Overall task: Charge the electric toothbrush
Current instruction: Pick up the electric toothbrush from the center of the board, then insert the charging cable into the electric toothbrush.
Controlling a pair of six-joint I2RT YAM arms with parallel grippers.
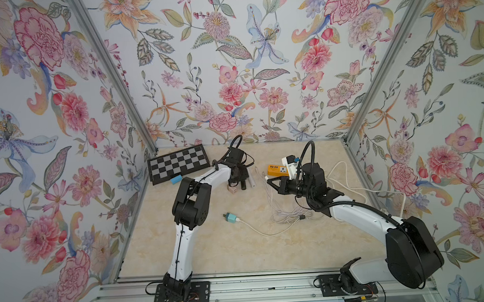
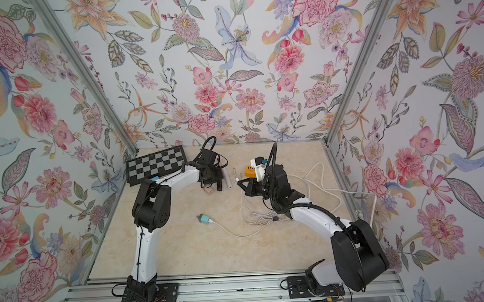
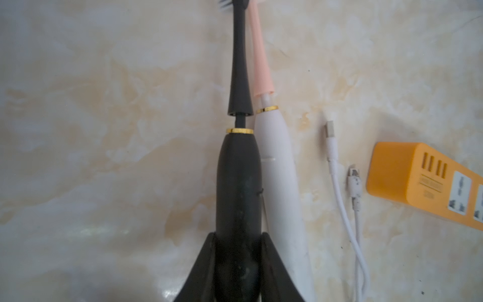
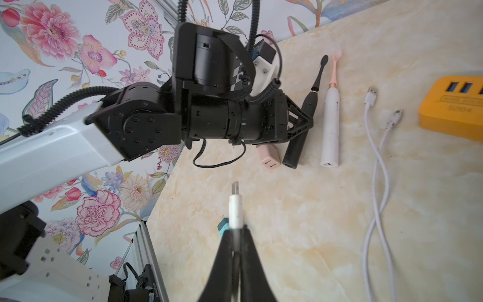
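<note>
As left pincer [image 3: 238, 235] clasps black toothbrush [image 3: 239, 183], white toothbrush [image 3: 277, 170] lies close.

Left arm [image 1: 183, 245] reaches forward, wrist turned down; left gripper [image 3: 238, 235] low, fingers [image 3: 206, 261] against both sides of the black toothbrush [image 3: 239, 183]. Right arm [image 1: 363, 216] bends inward, right gripper [image 4: 236, 229] level, pinched tight on a white USB plug [image 4: 235, 209].

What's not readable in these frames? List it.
- black toothbrush: brush head cut off by the left wrist view's edge; left gripper covers most of it in both top views.
- Whether the left jaws touch its handle: black on black, blurred, left wrist view.
- orange power strip: cut off by the edge in both wrist views.
- white USB plug: cable behind it hidden by right gripper, right wrist view.
</note>
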